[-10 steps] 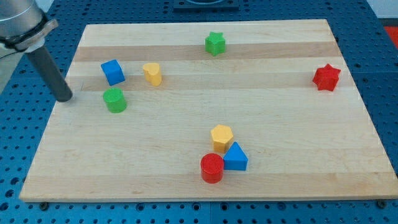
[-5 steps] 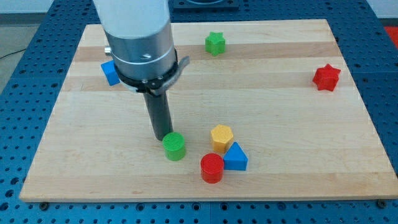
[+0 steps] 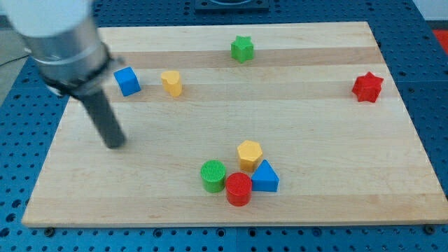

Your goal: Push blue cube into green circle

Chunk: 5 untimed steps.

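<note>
From the one camera view, I am looking down at a wooden board (image 3: 231, 112) on a blue pegboard bench. I am running a plain rod here, so there are no jaws to be apart or together; nothing is being clamped. My tip (image 3: 115, 144) is resting on the board's left side, with bare wood all around it and touching no block.

The blue cube (image 3: 127, 81) is sitting near the view's top left, just beside a yellow block (image 3: 171, 82) on its right. The cube is lying above my tip in the view and only slightly to the right, well apart from it. The green circle (image 3: 213, 176) is sitting low in the middle of the board, touching or nearly touching a red cylinder (image 3: 239, 189), which is crowding against a yellow hexagon (image 3: 249, 155) and a blue triangle (image 3: 264, 177).

The relation I am weighing is this: the cube's path to the green circle is running down and to the right, and my tip is standing on the lower side of the cube, the wrong side for that push. I am judging that the tip needs to get round to the cube's upper left first.

A green star (image 3: 241, 48) and a red star (image 3: 367, 87) are sitting well clear of that line.
</note>
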{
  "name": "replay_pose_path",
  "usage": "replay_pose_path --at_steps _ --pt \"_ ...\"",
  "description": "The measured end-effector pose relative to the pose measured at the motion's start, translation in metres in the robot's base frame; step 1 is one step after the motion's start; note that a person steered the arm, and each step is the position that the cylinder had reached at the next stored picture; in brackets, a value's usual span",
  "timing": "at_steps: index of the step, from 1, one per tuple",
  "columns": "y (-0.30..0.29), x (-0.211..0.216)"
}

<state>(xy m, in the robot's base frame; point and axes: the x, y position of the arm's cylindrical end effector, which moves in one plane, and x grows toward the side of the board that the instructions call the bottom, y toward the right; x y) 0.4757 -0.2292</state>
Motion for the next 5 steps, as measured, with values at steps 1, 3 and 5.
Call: replay_pose_path --at_steps 1,3,5 --pt "-0.053 -0.071" --pt "0.019 -0.146" --pt "0.026 -0.092"
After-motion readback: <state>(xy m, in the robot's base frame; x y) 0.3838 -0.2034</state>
